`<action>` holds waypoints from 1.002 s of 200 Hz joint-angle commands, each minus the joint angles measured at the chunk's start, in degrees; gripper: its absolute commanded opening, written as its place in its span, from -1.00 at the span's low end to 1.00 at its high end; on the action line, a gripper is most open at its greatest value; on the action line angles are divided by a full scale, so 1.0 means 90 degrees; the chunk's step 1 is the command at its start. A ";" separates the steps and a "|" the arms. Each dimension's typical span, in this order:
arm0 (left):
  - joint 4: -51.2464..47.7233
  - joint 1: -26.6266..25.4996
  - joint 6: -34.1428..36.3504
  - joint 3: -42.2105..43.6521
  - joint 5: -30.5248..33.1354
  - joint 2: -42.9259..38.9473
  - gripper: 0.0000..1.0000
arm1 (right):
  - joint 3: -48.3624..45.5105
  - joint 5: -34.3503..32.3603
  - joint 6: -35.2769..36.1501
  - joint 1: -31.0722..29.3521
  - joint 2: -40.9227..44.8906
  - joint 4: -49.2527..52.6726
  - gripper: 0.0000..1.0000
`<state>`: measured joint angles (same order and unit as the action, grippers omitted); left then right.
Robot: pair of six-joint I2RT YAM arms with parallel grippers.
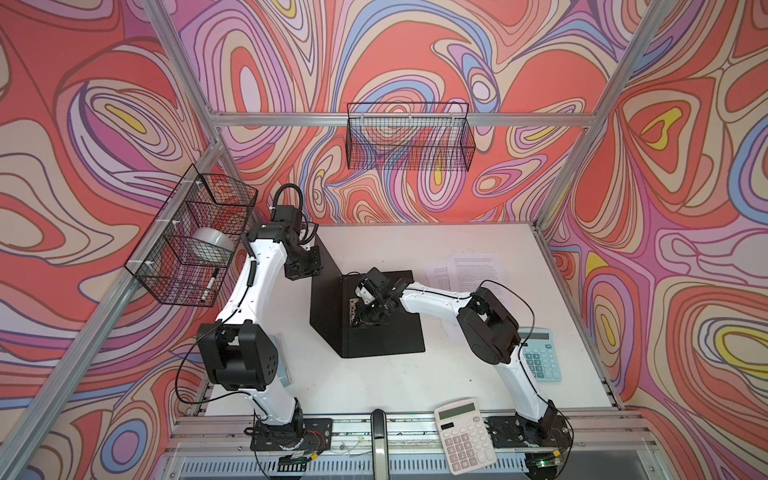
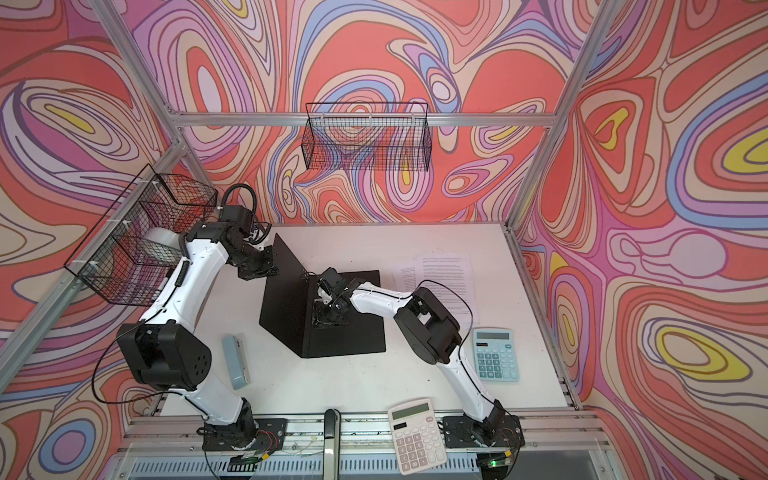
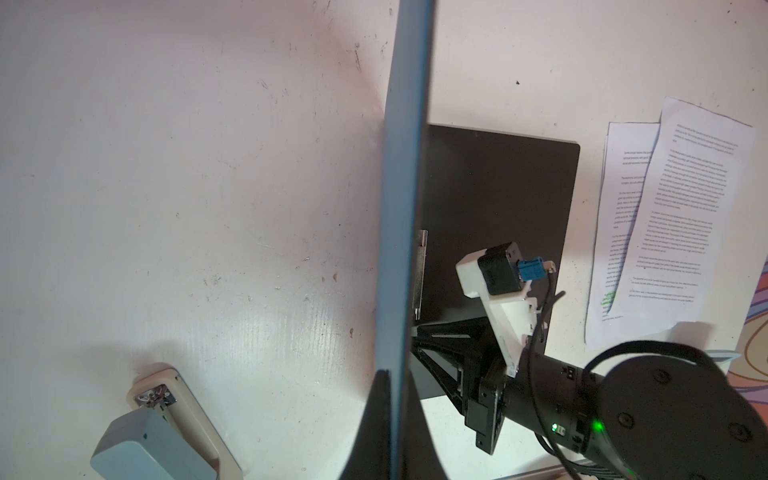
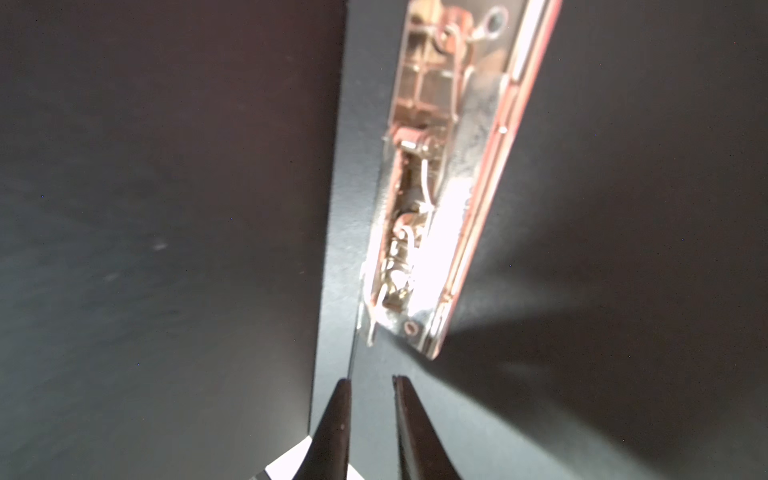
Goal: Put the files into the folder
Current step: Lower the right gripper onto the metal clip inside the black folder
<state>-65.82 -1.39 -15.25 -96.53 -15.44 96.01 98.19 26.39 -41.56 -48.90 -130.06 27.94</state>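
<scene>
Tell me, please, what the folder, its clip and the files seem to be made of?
Folder: looks like stiff card or thin plastic, matte black inside; the raised cover stands flat. Clip: metal, shiny, with bright glare. Files: thin matte white paper, printed, lying flat and overlapping.

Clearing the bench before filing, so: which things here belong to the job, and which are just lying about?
Job: folder, held open by left gripper; files; spine clip, with right gripper beside it.
Lying about: teal calculator, white calculator, wire baskets.
</scene>
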 commanded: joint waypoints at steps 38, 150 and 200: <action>-0.0118 0.0008 -0.0113 0.0121 -0.0354 -0.0157 -1.00 | 0.0260 -0.0048 -0.0014 -0.0026 -0.0214 -0.0054 -0.64; -0.0115 0.0032 -0.0103 0.0149 -0.0463 -0.0140 -1.00 | 0.0400 -0.0081 -0.0021 -0.0025 -0.0490 0.0042 -0.87; -0.0147 0.0066 -0.0064 0.0130 -0.0398 -0.0151 -1.00 | 0.0385 -0.0052 -0.0040 -0.0024 -0.0397 0.0086 -0.66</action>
<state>-65.14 -1.13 -15.22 -95.94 -17.37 95.81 101.27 26.83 -42.13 -48.84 -133.25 27.83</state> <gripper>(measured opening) 0.048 0.143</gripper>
